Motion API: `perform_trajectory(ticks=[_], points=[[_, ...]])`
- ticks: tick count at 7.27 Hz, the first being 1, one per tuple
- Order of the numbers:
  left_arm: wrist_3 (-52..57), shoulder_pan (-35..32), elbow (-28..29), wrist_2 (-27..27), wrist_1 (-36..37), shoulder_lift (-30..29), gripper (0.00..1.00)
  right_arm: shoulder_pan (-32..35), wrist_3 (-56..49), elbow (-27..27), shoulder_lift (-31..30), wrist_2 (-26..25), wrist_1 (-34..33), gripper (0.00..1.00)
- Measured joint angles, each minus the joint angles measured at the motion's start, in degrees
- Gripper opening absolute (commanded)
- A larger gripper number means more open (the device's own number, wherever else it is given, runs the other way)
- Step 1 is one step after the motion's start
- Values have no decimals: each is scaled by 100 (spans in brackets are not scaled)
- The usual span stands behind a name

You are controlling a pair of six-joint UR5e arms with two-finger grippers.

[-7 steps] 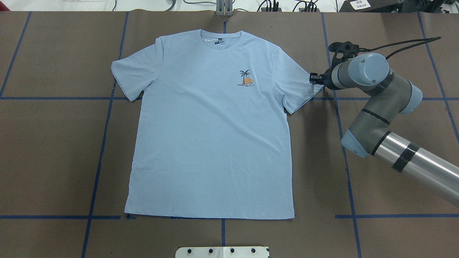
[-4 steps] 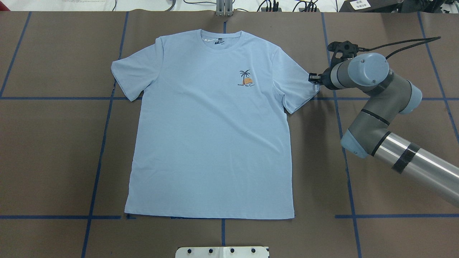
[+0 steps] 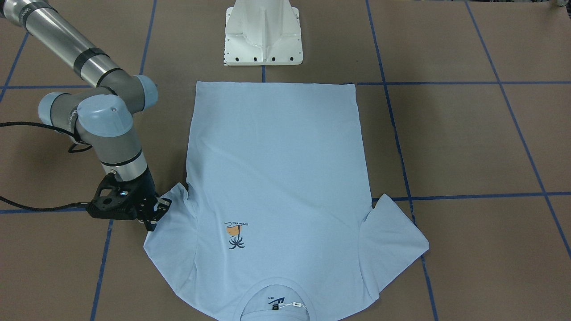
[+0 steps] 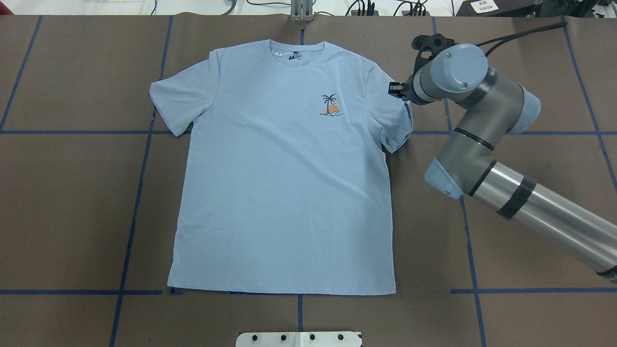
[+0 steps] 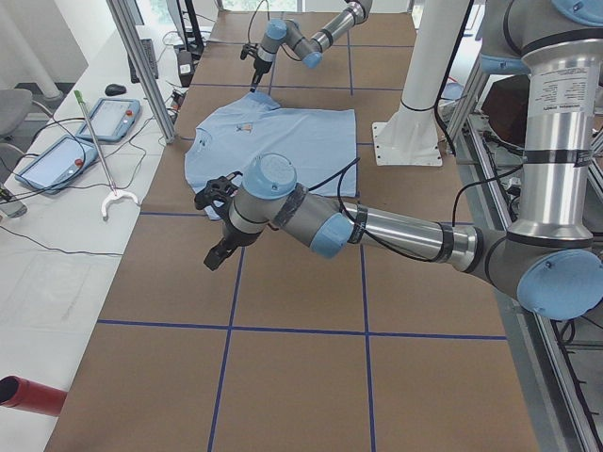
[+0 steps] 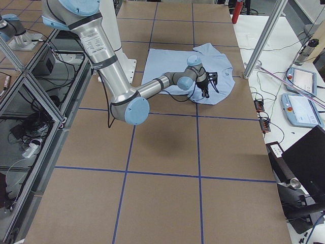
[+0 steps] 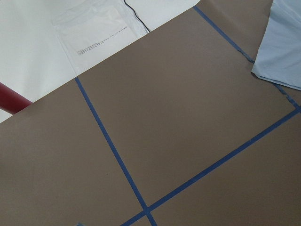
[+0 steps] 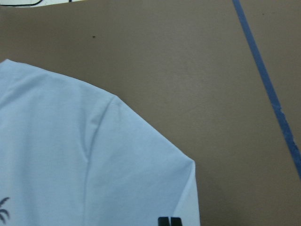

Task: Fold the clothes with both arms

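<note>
T-shirt [image 4: 284, 193] lies flat on the brown counter [image 4: 72, 217], hem near the white pedestal base [image 3: 263, 35]; right end effector [image 4: 396, 90] clenches one sleeve [image 4: 393, 120] edge, left end effector [image 5: 215, 260], grip indiscernible, hangs beside it.

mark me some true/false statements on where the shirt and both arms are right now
1. The t-shirt lies with its palm-tree print facing up. True.
2. The left-side sleeve lies flat and spread out. True.
3. The right end effector is at that same sleeve. False: it is at the right-side sleeve, which is bunched inward.
4. The left end effector rests on the shirt. False: in the exterior left view it hangs over bare table, off the cloth.
5. The white pedestal base sits at the neck end of the shirt. False: it sits by the hem.
</note>
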Motion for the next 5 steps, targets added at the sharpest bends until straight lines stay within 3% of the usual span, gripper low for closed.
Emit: perform_trajectory(ticks=[4, 5], points=[[-8, 2, -1, 0, 0, 11, 100, -547, 771, -1010, 1434, -876, -402, 0], [-8, 1, -1, 0, 0, 12, 100, -671, 809, -1139, 1564, -1032, -390, 80]])
